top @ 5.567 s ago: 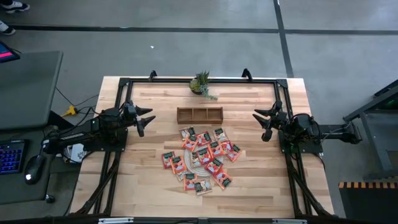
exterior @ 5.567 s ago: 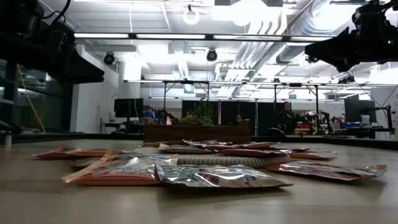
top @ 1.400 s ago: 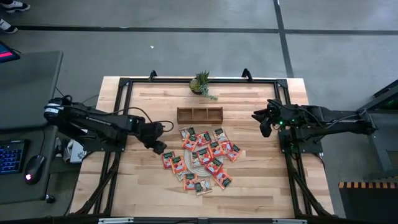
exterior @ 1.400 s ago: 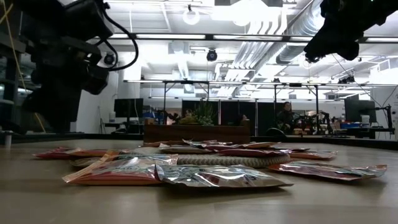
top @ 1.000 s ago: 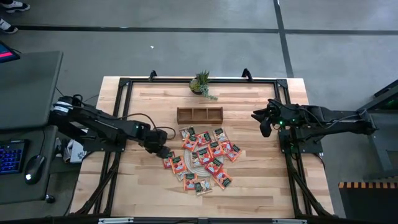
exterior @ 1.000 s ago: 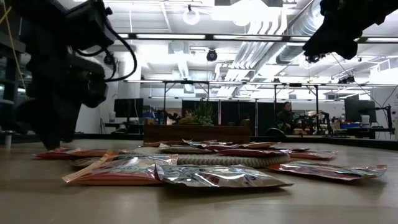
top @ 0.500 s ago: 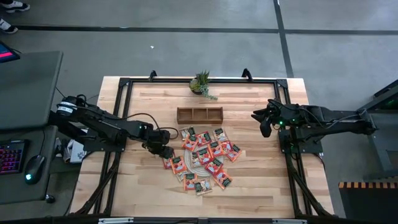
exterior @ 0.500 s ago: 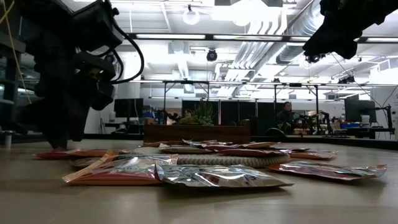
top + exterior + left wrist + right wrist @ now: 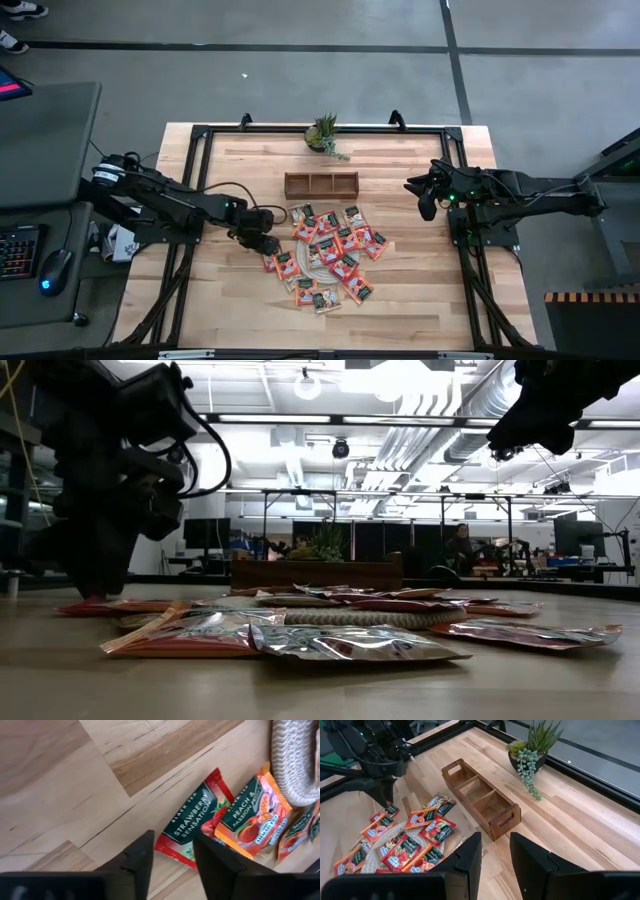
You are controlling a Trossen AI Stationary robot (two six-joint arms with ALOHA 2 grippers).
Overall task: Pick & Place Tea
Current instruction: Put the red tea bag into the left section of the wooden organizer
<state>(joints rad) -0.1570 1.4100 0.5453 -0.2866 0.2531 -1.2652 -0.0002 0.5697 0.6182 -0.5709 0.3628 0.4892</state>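
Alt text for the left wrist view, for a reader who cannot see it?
The left gripper has its two dark fingers straddling a corner of a red Strawberry Sensation tea sachet lying flat on the wooden table. Beside it lie a Peach & Passion Fruit sachet and the woven mat's edge.

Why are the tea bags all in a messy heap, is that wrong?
They do look untidy: the tea sachets lie scattered and overlapping on and around the round woven mat, while the wooden tray behind them looks empty. The left tool is at the heap's edge over one sachet.
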